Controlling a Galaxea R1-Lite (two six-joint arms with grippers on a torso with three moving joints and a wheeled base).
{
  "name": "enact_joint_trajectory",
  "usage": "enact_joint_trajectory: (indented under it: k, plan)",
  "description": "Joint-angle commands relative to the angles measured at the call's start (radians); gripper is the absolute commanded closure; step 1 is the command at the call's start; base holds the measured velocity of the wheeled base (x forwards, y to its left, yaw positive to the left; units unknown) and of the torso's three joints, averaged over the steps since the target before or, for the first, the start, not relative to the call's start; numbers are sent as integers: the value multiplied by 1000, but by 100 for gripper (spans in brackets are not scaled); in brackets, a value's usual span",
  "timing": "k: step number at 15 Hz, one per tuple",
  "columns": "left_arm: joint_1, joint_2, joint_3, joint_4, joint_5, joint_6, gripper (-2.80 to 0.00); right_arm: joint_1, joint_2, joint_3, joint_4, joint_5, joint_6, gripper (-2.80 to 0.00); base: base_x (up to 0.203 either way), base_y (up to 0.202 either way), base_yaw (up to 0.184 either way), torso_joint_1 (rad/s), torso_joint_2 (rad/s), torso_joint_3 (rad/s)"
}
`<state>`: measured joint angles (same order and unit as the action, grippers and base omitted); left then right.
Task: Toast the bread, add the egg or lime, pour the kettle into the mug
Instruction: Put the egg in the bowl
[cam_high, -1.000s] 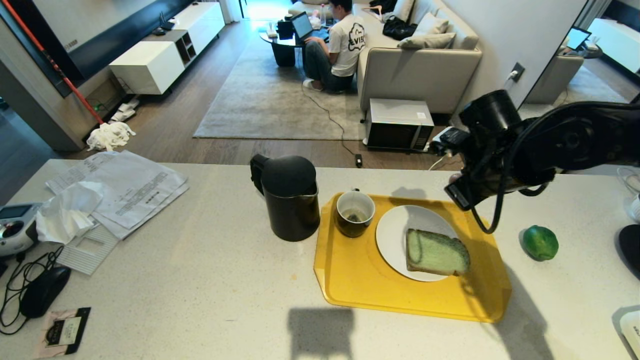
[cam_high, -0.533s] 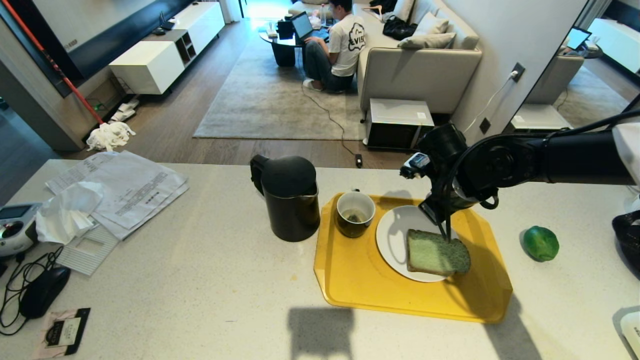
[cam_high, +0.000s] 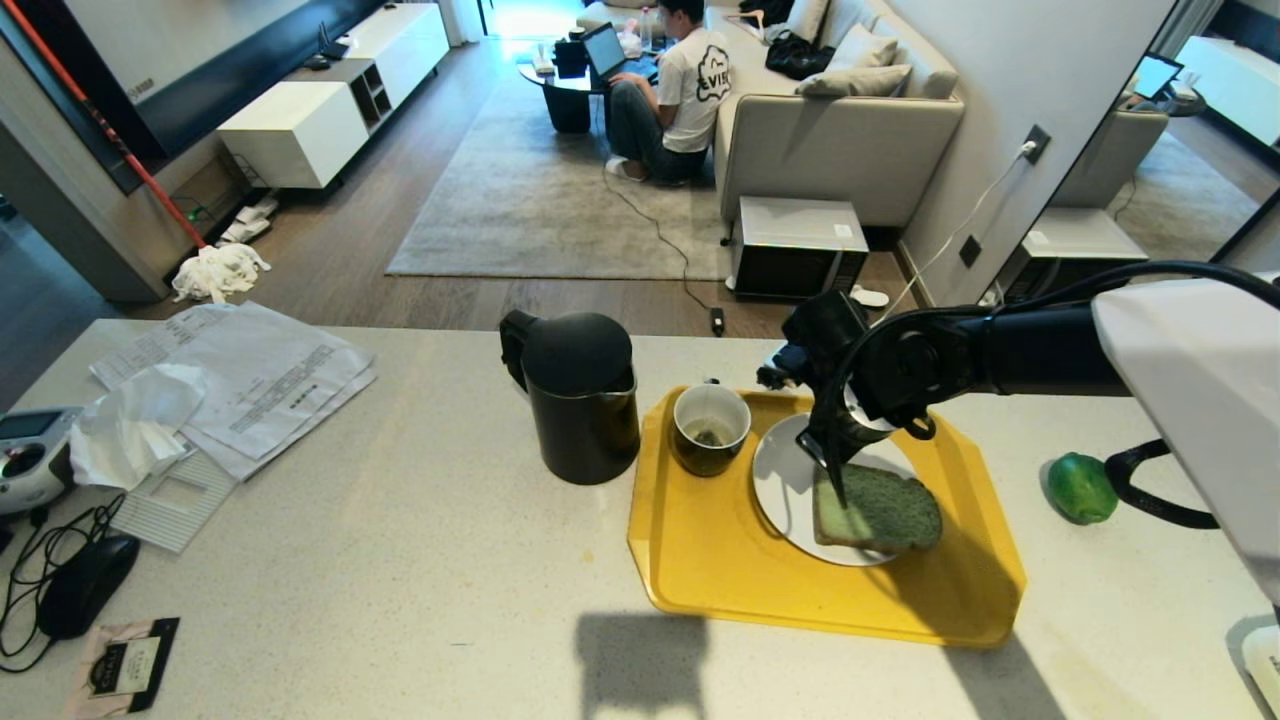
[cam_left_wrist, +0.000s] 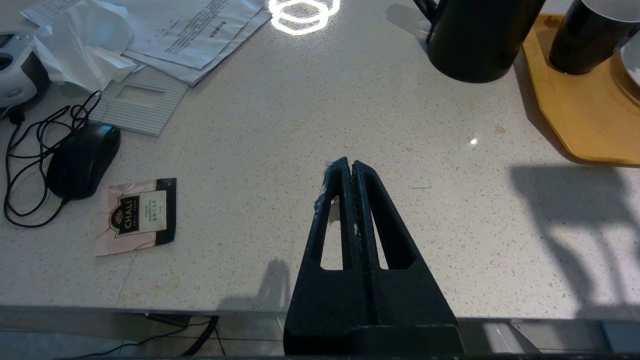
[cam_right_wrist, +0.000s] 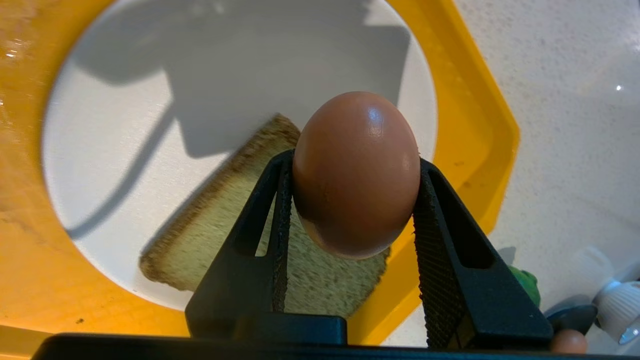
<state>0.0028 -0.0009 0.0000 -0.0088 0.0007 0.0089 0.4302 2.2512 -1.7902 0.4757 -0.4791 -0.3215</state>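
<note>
A brown egg sits between the fingers of my right gripper, which is shut on it. That gripper hangs just over the slice of bread, which lies on a white plate on the yellow tray. The egg does not show in the head view. The dark mug stands on the tray's back left corner. The black kettle is left of the tray. The green lime rests on the counter right of the tray. My left gripper is parked shut over the counter's near edge.
Papers and a tissue, a grey device, a black mouse with its cable and a tea sachet lie at the counter's left. A person sits on the floor far behind the counter.
My right arm has swung left and down, from above the tray's back right edge to just over the bread. Kettle, mug, bread and lime have stayed put.
</note>
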Motion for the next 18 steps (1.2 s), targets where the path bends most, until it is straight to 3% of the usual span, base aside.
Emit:
enact_joint_trajectory:
  k: [1, 14, 18]
  plan:
    - [0, -1, -1, 0, 1, 0, 0, 17, 32, -6, 3, -4, -2, 0, 0, 0, 0, 0, 0, 0]
    - [0, -1, 0, 0, 0, 0, 0, 84, 87, -9, 5, -4, -1, 0, 0, 0, 0, 0, 0, 0]
    - [0, -1, 0, 0, 1, 0, 0, 84, 102, -78, 3, -21, 0, 0, 0, 0, 0, 0, 0, 0]
